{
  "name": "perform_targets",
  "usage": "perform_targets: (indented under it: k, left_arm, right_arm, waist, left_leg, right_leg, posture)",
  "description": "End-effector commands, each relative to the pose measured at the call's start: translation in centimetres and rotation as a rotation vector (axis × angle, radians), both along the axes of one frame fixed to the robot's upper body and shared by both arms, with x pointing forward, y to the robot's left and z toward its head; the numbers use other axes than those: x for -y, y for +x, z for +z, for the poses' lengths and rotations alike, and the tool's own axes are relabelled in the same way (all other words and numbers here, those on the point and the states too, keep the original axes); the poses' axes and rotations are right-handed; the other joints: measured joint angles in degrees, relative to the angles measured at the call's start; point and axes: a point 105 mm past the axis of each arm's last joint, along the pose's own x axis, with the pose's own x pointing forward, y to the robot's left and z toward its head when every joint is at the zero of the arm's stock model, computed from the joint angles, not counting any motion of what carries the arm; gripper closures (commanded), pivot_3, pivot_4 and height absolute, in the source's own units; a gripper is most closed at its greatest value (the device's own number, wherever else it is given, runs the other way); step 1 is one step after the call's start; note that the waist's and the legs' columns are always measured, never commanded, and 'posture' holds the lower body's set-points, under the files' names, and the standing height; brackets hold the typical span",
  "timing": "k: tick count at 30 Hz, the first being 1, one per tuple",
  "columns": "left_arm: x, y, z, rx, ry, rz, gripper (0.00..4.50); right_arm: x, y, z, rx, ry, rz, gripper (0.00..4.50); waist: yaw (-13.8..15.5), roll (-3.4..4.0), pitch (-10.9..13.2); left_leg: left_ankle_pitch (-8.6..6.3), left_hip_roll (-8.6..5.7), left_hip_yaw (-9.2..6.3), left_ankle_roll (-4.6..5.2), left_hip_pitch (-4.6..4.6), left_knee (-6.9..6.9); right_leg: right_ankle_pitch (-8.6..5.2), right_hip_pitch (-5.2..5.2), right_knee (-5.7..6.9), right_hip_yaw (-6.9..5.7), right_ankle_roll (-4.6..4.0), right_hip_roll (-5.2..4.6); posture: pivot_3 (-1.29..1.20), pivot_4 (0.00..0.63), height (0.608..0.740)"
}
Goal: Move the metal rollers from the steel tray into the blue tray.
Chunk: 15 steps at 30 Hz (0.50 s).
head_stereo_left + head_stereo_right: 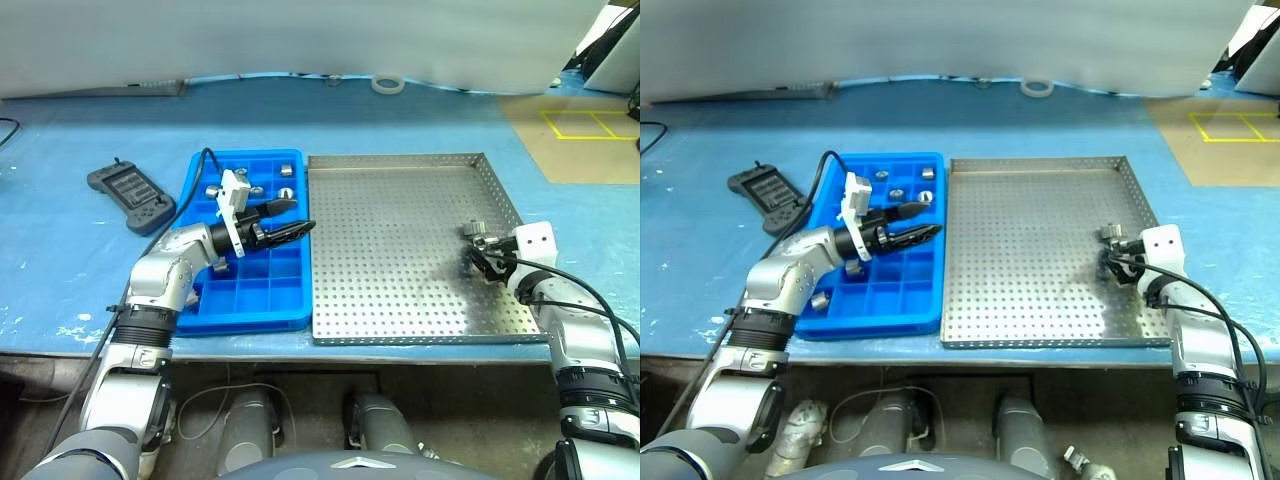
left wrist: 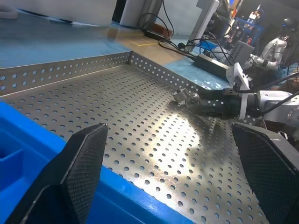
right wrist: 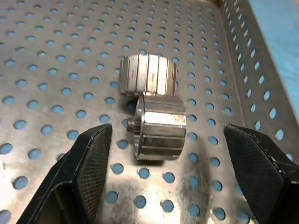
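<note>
Right end effector [image 3: 168,154]: spread wide, nothing held, two rollers [image 3: 159,128] framed | left end effector [image 1: 285,222]: released, empty, poised over blue tray [image 1: 285,305]

We find no readable text, label, brand or number on anything here. The black remote [image 1: 131,195] at the left of the tabletop [image 1: 60,270] has rows of buttons whose markings are too small for us to read. Yellow tape lines [image 1: 590,124] at the upper right form boxes, not letters.
</note>
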Motion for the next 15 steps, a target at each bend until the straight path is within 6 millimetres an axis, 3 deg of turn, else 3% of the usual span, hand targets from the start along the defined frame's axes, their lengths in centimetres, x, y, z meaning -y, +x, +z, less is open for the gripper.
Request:
perform_targets:
  k: [1,3,9,15]
  left_arm:
    - [-0.5,-0.1,0.6,0.038,-0.007,0.006,0.04]
    - [-0.6,-0.1,0.6,0.037,-0.005,0.009,0.04]
    - [-0.8,0.0,0.6,0.038,-0.004,0.011,0.04]
    - [-0.6,0.0,0.8,0.042,-0.004,0.009,0.04]
  right_arm:
    - [0.2,0.3,1.4,0.070,0.028,-0.003,0.62]
    - [-0.3,0.5,1.6,0.082,0.040,0.013,1.04]
    - [-0.9,0.9,1.6,0.088,0.035,0.024,3.14]
    - [-1.6,1.0,1.9,0.099,0.038,0.043,3.28]
  waist:
    - [0.0,0.00,0.0]
    - [0.0,0.00,0.0]
    - [0.0,0.03,0.0]
    - [0.0,0.05,0.0]
  left_leg:
    - [0.00,0.00,0.00,0.00,0.00,0.00]
    - [-0.01,0.00,0.00,0.01,0.00,0.00]
    - [-0.01,0.00,0.01,-0.01,0.00,-0.01]
    - [-0.01,0.00,0.01,-0.01,-0.01,-0.05]
  right_leg:
    - [0.00,0.00,-0.01,0.00,0.00,0.00]
    - [0.00,0.00,-0.01,0.00,0.00,0.00]
    - [0.00,-0.01,-0.01,0.00,0.00,0.00]
    - [0.00,-0.03,-0.03,0.00,0.00,0.00]
  posture:
    - [-0.18,0.150,0.740]
    - [-0.18,0.150,0.740]
    - [-0.18,0.150,0.740]
    - [-0.18,0.150,0.740]
